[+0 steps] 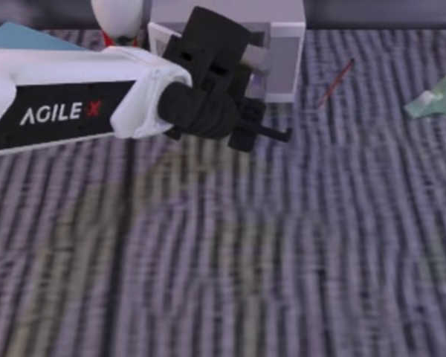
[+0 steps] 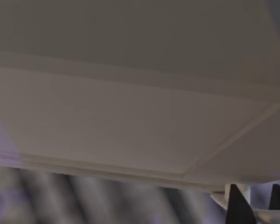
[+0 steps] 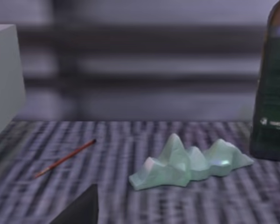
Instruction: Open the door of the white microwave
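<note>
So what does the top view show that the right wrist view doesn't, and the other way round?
Only the top view shows the left arm, with its end effector at the front of the microwave, and a blue object at the far left. Only the right wrist view shows a dark bottle. Both show the pencil, the pale green lump, the striped table and part of the microwave.
</note>
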Available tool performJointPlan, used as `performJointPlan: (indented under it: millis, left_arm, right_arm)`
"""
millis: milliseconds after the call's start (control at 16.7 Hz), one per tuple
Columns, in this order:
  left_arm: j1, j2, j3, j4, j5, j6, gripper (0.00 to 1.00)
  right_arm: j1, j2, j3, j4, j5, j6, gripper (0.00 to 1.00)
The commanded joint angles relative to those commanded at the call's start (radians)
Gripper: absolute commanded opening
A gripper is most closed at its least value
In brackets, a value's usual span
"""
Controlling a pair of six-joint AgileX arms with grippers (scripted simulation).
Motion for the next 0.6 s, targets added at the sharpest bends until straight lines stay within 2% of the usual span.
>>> performJointPlan:
  millis: [600]
  left_arm:
    - [0.029, -0.045, -0.064, 0.021, 0.074, 0.086, 0.00]
  right_arm:
    - [0.000, 0.000, 0.000, 0.000, 0.000, 0.000, 1.00]
